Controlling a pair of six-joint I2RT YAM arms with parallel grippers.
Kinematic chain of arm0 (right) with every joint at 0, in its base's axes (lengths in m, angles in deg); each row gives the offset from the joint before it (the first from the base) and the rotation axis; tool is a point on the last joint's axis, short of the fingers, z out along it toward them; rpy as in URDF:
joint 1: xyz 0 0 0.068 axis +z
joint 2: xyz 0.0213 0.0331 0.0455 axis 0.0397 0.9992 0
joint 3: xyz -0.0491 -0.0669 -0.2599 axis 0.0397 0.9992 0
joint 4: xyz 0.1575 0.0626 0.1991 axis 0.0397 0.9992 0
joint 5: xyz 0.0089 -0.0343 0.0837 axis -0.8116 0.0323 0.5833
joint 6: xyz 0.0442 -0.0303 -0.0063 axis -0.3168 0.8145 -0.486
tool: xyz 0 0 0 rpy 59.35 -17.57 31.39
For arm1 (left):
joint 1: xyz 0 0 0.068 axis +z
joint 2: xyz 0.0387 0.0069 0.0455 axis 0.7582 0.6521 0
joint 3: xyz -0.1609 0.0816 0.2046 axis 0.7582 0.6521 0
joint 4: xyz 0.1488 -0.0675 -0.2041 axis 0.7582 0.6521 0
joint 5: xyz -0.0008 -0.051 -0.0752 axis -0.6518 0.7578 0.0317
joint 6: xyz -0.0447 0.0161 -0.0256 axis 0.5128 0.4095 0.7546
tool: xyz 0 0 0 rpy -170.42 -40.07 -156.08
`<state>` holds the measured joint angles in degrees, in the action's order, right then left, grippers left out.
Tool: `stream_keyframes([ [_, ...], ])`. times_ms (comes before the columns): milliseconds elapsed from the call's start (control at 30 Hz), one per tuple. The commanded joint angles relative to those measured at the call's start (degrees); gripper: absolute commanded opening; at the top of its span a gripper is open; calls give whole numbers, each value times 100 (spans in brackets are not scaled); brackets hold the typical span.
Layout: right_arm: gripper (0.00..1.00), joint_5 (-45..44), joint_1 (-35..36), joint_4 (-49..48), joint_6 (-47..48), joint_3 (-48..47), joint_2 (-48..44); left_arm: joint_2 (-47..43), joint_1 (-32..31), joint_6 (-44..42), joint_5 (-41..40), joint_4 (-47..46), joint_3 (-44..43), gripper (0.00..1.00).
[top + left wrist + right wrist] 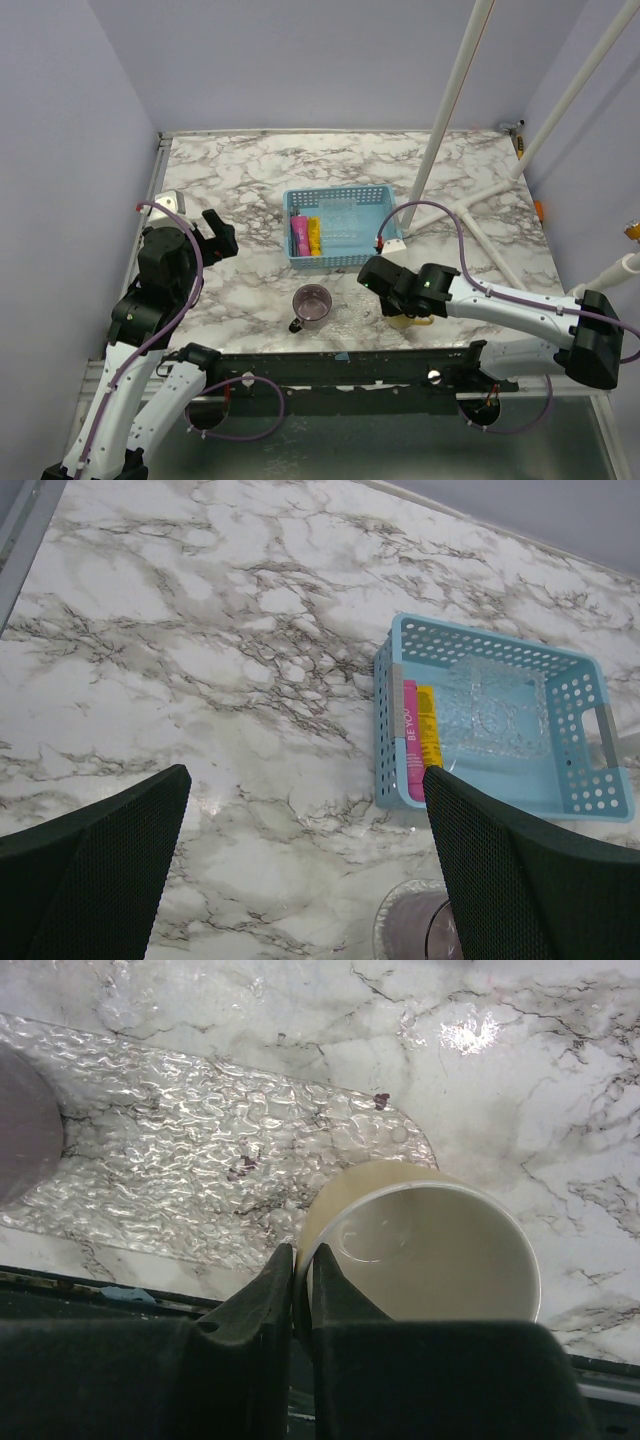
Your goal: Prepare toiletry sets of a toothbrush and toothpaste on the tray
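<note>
A pink tube (299, 236) and a yellow tube (314, 236) lie side by side in the left part of a light blue basket (340, 258); both also show in the left wrist view, pink (412, 738) and yellow (429, 725). A thin dark grey stick (397, 702) lies along the pink tube's left side. A clear textured tray (200, 1160) lies flat on the marble near the front edge. My right gripper (303, 1255) is shut on the rim of a cream mug (430, 1250) standing at the tray's right end. My left gripper (305, 870) is open and empty above the marble, left of the basket.
A purple mug (312, 305) stands at the tray's left end, near the table's front edge. A second clear textured piece (495, 705) lies in the basket's right part. White poles (455, 95) rise at the back right. Walls close in the left and rear.
</note>
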<state>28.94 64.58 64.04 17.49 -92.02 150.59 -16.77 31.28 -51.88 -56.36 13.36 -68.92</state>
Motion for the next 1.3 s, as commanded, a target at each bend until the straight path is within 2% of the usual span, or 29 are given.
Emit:
stream_keyframes([
  [0, 11, 15, 36, -181, -122, 83, -51, -6, -17, -52, 132, -38, 26, 98],
  [200, 15, 22, 36, -153, -154, 65, -82, -9, -18, -52, 142, -39, 26, 98],
  [367, 23, -10, 35, -75, -181, 12, -132, -12, -22, -48, 145, -38, 26, 98],
  [633, 28, -172, 30, 212, -174, -272, -223, -13, -17, -52, 150, -38, 26, 98],
  [967, 32, -587, 35, 819, -80, -939, -478, -23, -18, -52, 150, -45, 26, 98],
  [1267, 33, -594, 28, 439, 235, -1452, -262, -25, -18, -52, 188, -39, 26, 98],
])
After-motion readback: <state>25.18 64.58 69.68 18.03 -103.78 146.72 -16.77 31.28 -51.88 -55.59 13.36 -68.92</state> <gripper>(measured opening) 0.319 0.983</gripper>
